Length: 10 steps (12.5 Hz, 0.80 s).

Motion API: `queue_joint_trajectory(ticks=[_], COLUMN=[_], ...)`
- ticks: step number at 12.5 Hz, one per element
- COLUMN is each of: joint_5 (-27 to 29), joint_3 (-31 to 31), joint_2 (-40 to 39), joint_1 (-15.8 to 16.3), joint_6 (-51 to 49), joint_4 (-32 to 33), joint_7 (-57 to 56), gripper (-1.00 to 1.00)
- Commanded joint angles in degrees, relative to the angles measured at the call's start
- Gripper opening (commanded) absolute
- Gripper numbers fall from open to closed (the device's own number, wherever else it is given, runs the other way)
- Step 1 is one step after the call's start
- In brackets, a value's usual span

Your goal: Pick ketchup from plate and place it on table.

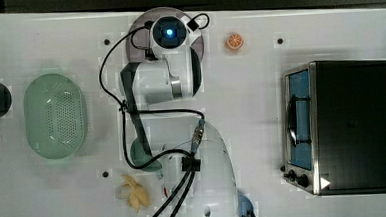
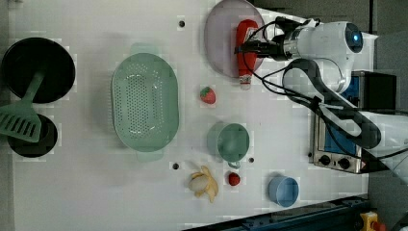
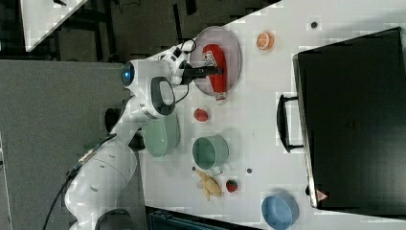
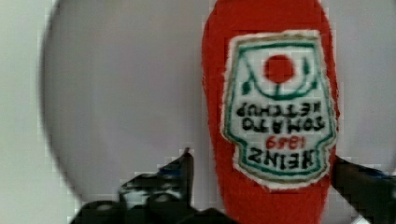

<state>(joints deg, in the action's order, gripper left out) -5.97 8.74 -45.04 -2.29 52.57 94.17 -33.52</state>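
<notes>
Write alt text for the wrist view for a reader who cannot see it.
A red ketchup bottle with a white and green label lies on a pale lilac-grey plate. The tool straddles the bottle, a dark finger on each side with a small gap, not yet clamped.

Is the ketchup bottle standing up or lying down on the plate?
Lying down. The ketchup rests flat on the plate, label facing up in the wrist view, its white cap end reaching past the plate's rim.

Top view straight overhead, left and right views high opposite sides, sharing plate (image 2: 219,41)
</notes>
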Motion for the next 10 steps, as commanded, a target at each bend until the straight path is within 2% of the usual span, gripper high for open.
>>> queue_joint_trajectory(ticks=[1, 6, 10], joint_5=[-0.2, 0.0, 0.1], joint_3=[0.2, 0.4, 0.4], joint_2=[-0.8, 1.4, 9.8], joint_1=[-0.2, -0.3, -1.5], joint_6=[0.1, -1.0, -10.0], joint_4=[-1.3, -3.4, -4.0], joint_7=[-1.5, 0.5, 4.5], gripper=[0.2, 0.16, 0.16])
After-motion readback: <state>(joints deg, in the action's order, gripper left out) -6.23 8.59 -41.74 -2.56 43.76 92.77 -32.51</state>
